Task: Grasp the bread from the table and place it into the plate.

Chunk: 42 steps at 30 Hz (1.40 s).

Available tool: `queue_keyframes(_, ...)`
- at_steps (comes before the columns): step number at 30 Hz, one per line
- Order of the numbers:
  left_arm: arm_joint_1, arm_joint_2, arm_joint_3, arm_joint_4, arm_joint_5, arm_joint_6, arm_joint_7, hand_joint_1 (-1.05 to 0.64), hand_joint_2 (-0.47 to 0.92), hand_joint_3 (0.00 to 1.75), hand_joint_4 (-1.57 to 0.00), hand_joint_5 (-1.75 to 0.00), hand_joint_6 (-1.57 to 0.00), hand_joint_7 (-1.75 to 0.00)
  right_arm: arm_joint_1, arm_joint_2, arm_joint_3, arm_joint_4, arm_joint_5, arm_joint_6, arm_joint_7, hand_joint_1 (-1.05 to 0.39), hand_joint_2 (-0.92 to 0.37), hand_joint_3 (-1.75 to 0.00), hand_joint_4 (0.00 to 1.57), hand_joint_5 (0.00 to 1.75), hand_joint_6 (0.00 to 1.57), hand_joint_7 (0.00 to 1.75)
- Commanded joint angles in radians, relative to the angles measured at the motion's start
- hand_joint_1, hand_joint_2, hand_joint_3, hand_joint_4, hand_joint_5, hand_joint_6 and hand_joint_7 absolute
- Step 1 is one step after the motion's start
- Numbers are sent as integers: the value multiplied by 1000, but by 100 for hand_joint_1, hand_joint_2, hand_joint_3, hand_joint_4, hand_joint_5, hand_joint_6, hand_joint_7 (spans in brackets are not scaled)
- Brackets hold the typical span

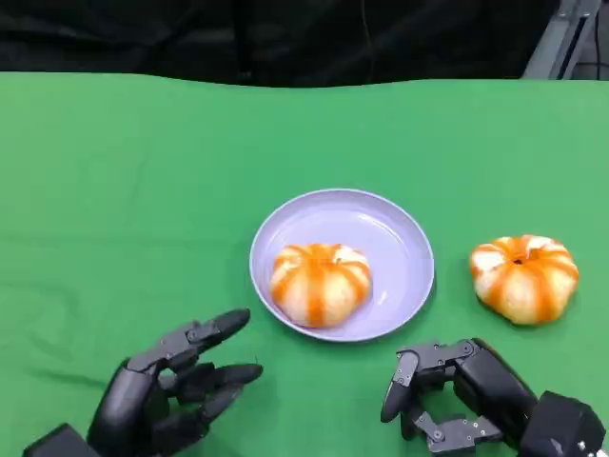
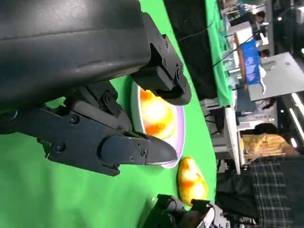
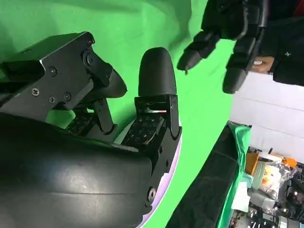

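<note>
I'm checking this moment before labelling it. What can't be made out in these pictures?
- Head view: the right hand is cut by the lower edge.
- Left wrist view: the left hand covers part of the round lilac plate and the orange-striped bread roll on it.
- Right wrist view: the hand's black shell hides most of the plate, leaving a sliver of rim.
- The second striped roll on the green cloth: underside hidden.

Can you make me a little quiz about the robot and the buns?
1. True or false: a bread already sits in the plate.
2. Which hand is nearer the bread on the table? A) left hand B) right hand
3. What colour is the table cover?

Key: 1 true; 2 B; 3 green.
</note>
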Motion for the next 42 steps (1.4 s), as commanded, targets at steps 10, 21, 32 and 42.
queue_keyframes(10, -21, 20, 16, 23, 65, -24, 42, 1, 91, 11, -96, -1, -72, -1, 4, -10, -7, -7, 13, 6, 2, 18, -55, -110, 99, 139, 98, 108)
queue_keyframes(21, -44, 31, 36, 52, 45, -77, 10, 4, 92, 43, -128, -18, -124, -17, 2, -11, -8, -1, 13, 2, 3, 19, -56, -109, 99, 140, 98, 109)
queue_keyframes(32, -48, 23, 29, 80, 71, -104, 31, 3, 73, 84, -81, -150, -85, -123, 1, -12, -6, -2, 8, 4, -4, 20, -56, -110, 99, 139, 98, 108)
queue_keyframes(42, -39, 13, 16, 75, 92, -115, 44, 3, 70, 91, -76, -158, -79, -133, 0, -12, -4, -4, 2, 5, -7, 21, -55, -109, 99, 140, 97, 108)
